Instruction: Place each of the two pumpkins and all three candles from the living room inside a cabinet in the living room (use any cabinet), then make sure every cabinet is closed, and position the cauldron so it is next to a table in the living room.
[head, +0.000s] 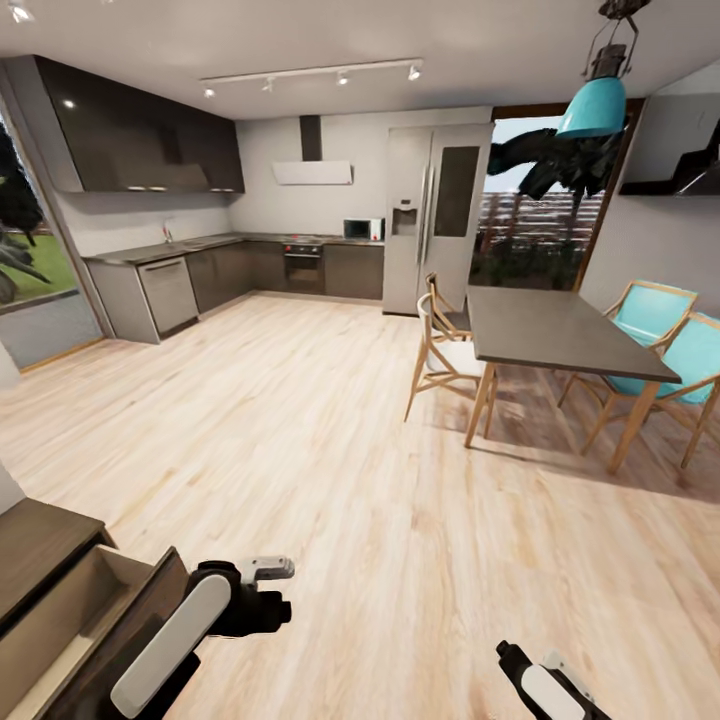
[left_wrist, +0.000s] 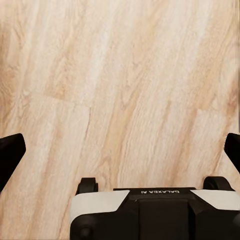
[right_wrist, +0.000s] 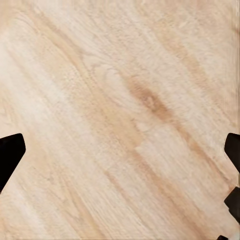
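The left gripper stood wide open above bare plank floor, its two black fingertips far apart at opposite edges of the left wrist view, holding nothing and touching nothing. The right gripper was likewise spread wide over the same pale wood floor, fingertips well apart, nothing between them.

In the head view, the left arm hung low, just beside the dark-brown cabinet. The cabinet sat at the robot's near left, with one drawer pulled open toward the arm; what could be seen of the inside was pale wood, and its contents could not be made out. The right arm was well apart from the cabinet, on the far side of the left arm.

Beyond the cabinet a broad stretch of light wooden floor lay open. Far from the cabinet, across that floor, stood a grey-topped dining table on wooden legs, with wooden chairs on its nearer side and turquoise chairs on its farther side. A turquoise pendant lamp hung above the table. Farthest from the cabinet were dark kitchen counters, a built-in oven, and a steel refrigerator.
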